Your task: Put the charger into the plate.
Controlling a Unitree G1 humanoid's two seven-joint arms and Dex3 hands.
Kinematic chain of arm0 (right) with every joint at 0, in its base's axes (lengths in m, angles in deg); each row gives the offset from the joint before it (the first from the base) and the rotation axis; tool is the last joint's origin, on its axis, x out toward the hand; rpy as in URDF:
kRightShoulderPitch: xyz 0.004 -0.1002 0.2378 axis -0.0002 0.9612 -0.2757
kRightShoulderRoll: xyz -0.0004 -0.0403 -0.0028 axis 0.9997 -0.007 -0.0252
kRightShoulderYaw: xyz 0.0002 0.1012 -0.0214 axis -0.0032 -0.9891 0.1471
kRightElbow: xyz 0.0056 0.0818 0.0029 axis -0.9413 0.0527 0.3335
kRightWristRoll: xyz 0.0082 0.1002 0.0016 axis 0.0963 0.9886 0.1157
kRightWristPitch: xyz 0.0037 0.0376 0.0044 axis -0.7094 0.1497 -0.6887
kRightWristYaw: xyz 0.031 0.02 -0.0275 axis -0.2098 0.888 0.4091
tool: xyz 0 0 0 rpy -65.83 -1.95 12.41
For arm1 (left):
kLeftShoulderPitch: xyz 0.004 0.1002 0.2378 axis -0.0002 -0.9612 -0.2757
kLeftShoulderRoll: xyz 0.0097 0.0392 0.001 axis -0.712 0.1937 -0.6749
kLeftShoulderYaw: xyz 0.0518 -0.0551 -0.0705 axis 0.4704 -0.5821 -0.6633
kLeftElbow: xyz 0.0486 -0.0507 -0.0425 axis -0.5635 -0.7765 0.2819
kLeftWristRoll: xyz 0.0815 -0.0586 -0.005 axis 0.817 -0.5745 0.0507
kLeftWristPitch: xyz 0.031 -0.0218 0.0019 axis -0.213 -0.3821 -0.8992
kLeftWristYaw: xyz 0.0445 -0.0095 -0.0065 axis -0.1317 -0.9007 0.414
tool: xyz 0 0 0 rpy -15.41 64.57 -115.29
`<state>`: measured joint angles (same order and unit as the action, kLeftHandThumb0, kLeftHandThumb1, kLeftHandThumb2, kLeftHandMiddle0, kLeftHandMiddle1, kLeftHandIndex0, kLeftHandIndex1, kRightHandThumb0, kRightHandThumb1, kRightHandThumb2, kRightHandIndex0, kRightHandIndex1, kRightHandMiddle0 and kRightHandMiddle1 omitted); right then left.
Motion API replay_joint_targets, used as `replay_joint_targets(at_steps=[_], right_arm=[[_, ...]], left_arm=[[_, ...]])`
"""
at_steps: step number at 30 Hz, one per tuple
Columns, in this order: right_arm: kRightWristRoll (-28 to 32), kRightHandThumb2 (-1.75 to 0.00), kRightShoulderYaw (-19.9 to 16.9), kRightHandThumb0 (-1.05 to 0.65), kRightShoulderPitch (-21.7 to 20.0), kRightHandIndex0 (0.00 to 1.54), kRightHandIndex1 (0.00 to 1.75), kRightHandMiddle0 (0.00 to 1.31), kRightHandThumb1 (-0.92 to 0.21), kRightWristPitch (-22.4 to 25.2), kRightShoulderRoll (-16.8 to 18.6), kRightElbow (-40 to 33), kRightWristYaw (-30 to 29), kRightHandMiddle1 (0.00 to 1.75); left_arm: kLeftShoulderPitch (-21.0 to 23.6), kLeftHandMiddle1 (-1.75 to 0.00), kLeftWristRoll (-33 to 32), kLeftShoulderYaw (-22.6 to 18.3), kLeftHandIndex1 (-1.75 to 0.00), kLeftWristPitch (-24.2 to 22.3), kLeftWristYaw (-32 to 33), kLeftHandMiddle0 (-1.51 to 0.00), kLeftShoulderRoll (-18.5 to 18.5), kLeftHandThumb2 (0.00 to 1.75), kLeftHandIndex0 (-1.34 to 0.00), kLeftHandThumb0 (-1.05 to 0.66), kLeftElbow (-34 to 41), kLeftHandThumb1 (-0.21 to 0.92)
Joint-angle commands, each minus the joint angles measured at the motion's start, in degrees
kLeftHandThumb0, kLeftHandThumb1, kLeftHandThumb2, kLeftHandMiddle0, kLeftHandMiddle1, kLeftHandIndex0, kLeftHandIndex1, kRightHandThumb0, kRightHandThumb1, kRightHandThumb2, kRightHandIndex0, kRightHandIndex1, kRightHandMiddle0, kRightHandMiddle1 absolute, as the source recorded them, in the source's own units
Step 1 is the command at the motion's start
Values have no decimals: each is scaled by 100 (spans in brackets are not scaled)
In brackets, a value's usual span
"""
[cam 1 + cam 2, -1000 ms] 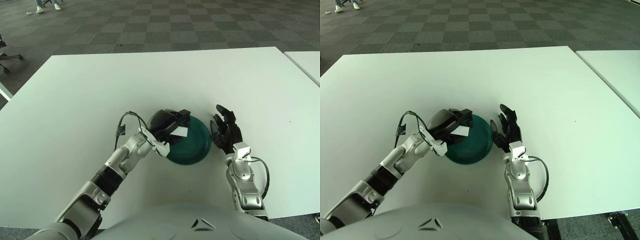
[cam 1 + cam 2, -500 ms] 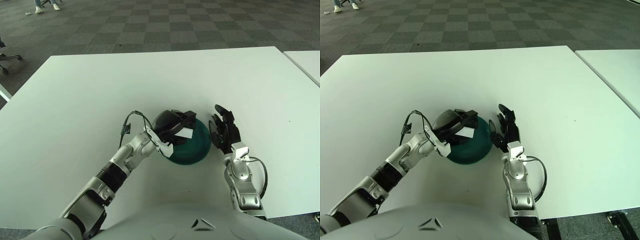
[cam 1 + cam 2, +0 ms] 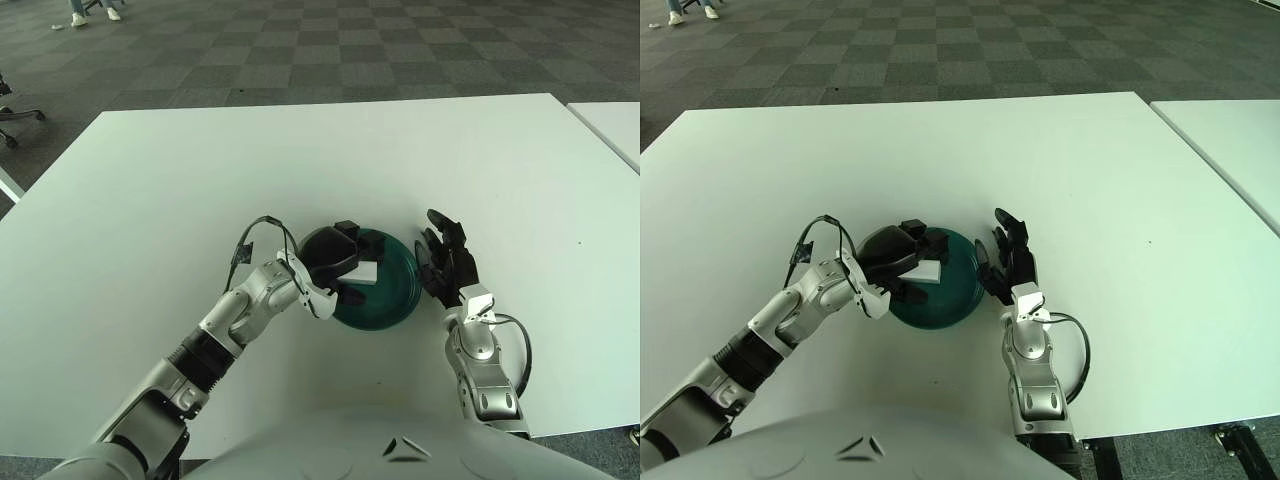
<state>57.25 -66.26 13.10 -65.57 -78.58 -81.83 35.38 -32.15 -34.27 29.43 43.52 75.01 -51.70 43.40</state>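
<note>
The dark green plate [image 3: 395,295] sits on the white table near its front middle. The white charger [image 3: 363,272] lies inside the plate, on its left half. My left hand [image 3: 335,265] hovers over the plate's left rim with its fingers spread above and below the charger, no longer closed on it. My right hand [image 3: 447,262] stands upright against the plate's right rim, fingers open and empty. In the right eye view the charger [image 3: 928,271] shows between the left thumb and fingers.
The white table [image 3: 200,170] stretches wide to the back and both sides. A second white table [image 3: 615,125] stands at the far right. A thin black cable [image 3: 248,243] loops off my left wrist.
My left hand spread its fingers somewhat and shifted a little sideways. The right hand stayed by the plate's right rim.
</note>
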Motion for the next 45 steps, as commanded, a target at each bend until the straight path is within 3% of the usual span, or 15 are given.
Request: replay_joint_targets(at_steps=[1,5,11,21,33,37,41,45], right_arm=[[-65,-60,47,-65,92,30,0,0,-92,182,19,102,8,62],[-65,-60,50,-65,91,30,0,0,-92,191,19,93,6,62],[-63,-60,54,-65,90,30,0,0,-92,195,16,88,2,62],[-54,-60,55,-65,103,30,0,0,-92,205,5,63,3,62],[-44,-60,49,-65,116,30,0,0,-92,232,-7,21,14,62],[-40,-60,46,-65,124,30,0,0,-92,238,-12,4,19,62],[-36,-60,45,-65,139,30,0,0,-92,247,-17,-23,25,62],[-27,-60,36,-65,148,30,0,0,-92,264,-27,-54,36,62]], left_arm=[[-111,-50,157,129,-82,-164,-382,-10,-96,88,0,-105,302,92],[-139,-22,195,150,-51,-282,-678,-13,-159,91,0,-105,603,92],[-153,-9,187,90,-33,-456,-1162,-10,-248,92,0,-105,997,92],[-103,-2,233,47,-15,-816,-2122,-6,-438,91,0,-105,1658,92],[-160,0,-381,-205,0,-705,-2342,-1,-603,92,0,-105,1963,92],[-234,0,-500,-412,0,-703,-2202,0,-648,91,0,-105,2150,92],[-612,0,-552,-724,0,-729,-1362,0,-332,87,0,-105,2151,92],[-1239,0,-1596,-1383,0,192,211,0,142,81,0,-105,1097,92]])
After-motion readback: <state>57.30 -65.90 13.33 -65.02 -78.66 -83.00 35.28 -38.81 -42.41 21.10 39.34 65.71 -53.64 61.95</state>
